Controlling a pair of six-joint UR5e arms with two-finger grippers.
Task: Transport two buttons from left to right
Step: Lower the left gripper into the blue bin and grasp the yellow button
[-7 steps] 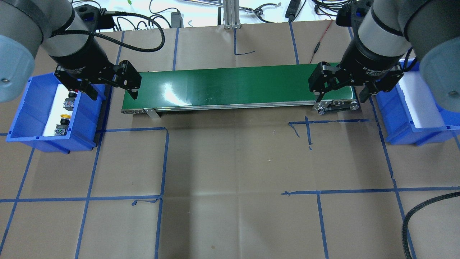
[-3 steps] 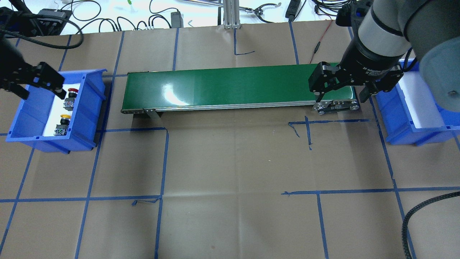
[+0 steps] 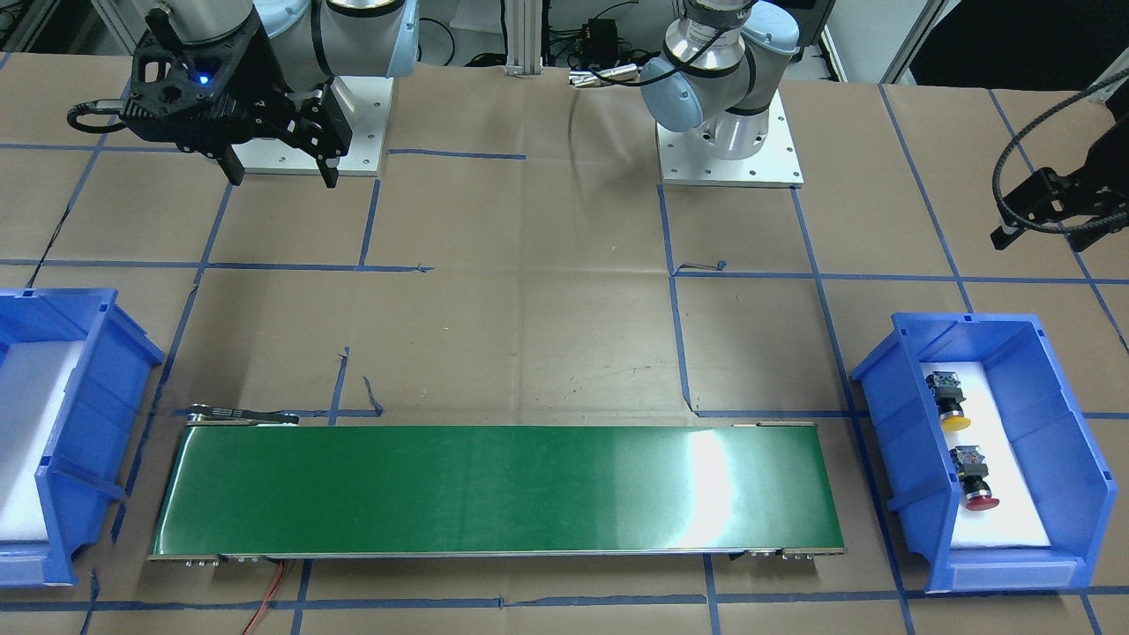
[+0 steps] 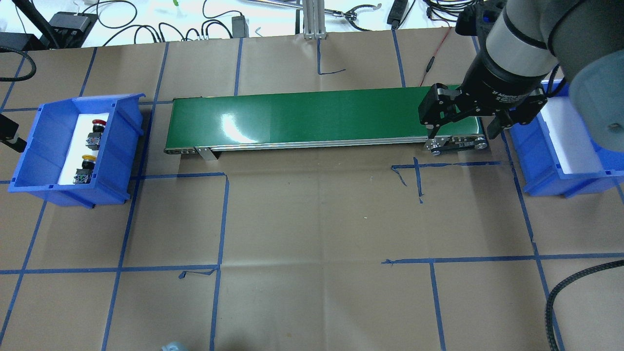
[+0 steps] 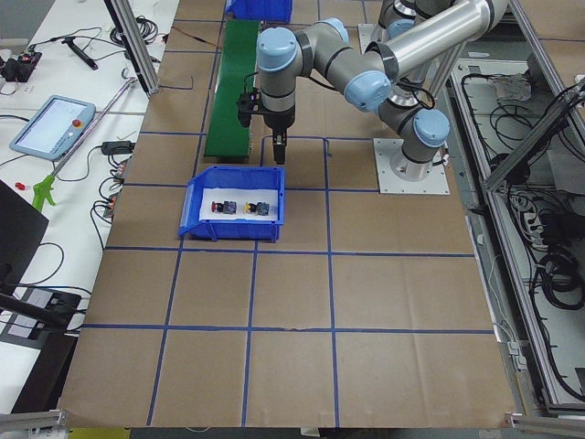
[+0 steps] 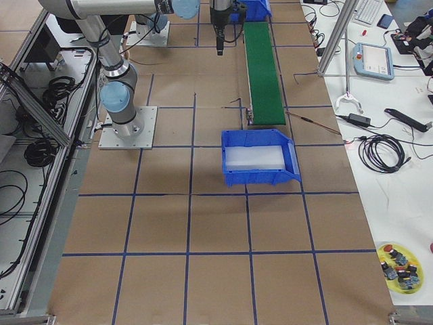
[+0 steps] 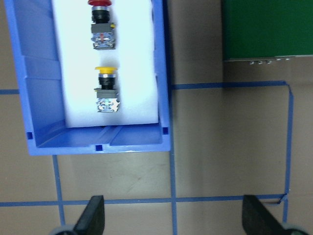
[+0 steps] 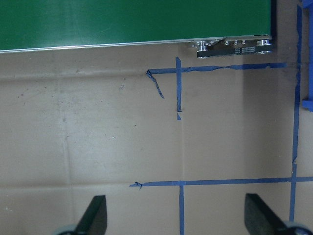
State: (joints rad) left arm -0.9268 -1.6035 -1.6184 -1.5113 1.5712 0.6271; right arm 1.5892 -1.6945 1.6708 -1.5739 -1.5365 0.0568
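Seemingly well apart, left claw (image 7: 177, 219), yellow button (image 7: 106, 89), red button (image 7: 101, 25) in bin (image 7: 38, 93).

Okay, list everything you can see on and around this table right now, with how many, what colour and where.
Buttons: 2, yellow-capped button and red-capped button, lying on white foam in the left bin.
Bins: 2, blue, left bin and right bin, one past each end of the conveyor, each lined with white foam.
Conveyor belt: 1, green, between the bins.
Table cover: 1, brown paper with blue tape lines.
Teach pendant: 1, grey, on the side bench.
Left hand: 1, black, open, holding nothing, outside the left bin.
Right hand: 1, black, open, holding nothing, over the table in front of the conveyor's right end.
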